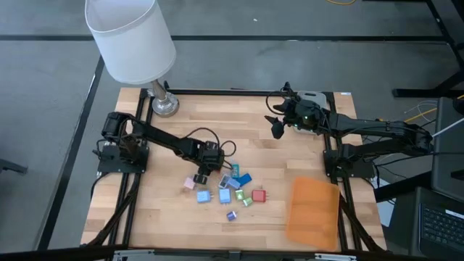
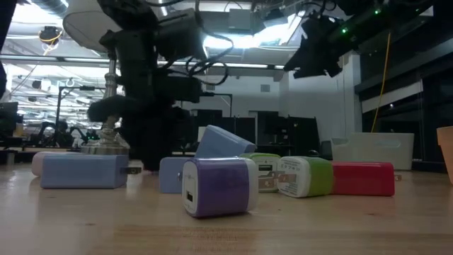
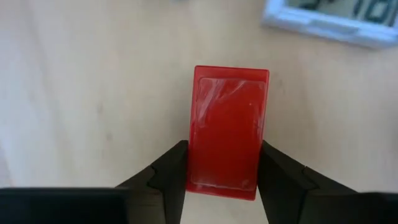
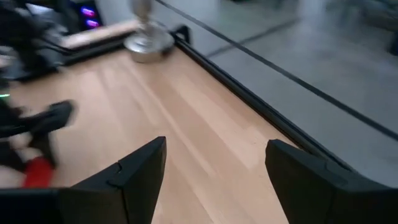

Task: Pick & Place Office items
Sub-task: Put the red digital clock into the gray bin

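Left claw (image 3: pixel 221 177): closed on a red block (image 3: pixel 227 130), one finger (image 3: pixel 168 171) pressed to each long side, the block held above the pale wooden table (image 3: pixel 81 93). In the high view this claw (image 1: pixel 202 176) sits at the left edge of the cluster of office items, just beside a pink piece (image 1: pixel 190 183) and a light blue piece (image 1: pixel 204 196).

The remaining items lie together near the middle of the table (image 1: pixel 275 159): a blue piece (image 1: pixel 242 177), a green piece (image 1: pixel 247 201), a second red piece (image 1: pixel 259 196) and, nearest the front edge, a purple piece (image 1: pixel 231 215). The low view shows the purple piece (image 2: pixel 219 185) foremost, with the green piece (image 2: pixel 306 176) and red piece (image 2: pixel 362 178) behind it.

Right claw (image 4: pixel 214 171): fingers spread wide, holding nothing; it (image 1: pixel 278 125) hovers near the far right corner, well apart from the items.

An orange bin stands at the front right. A lamp (image 1: pixel 134 40) stands at the far left corner.
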Robot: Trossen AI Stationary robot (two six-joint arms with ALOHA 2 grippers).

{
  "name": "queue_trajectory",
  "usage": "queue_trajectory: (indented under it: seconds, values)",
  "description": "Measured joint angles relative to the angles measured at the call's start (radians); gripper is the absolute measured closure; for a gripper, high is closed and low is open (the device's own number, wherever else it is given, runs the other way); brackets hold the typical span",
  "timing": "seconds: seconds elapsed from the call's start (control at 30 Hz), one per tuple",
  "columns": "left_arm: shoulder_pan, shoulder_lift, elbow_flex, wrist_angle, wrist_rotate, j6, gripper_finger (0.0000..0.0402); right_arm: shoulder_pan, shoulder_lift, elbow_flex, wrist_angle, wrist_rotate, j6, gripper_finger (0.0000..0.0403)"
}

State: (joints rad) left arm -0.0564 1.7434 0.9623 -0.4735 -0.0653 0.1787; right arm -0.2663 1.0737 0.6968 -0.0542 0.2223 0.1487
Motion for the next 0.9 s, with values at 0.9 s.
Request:
queue_trajectory:
  seconds: [0.9]
  values:
    - [0.505, -0.441, 0.007, 0.134, 1.003, -0.195, 0.0249, 0.243, 0.285, 0.163, 0.403, -0.273, -0.452, 0.0132]
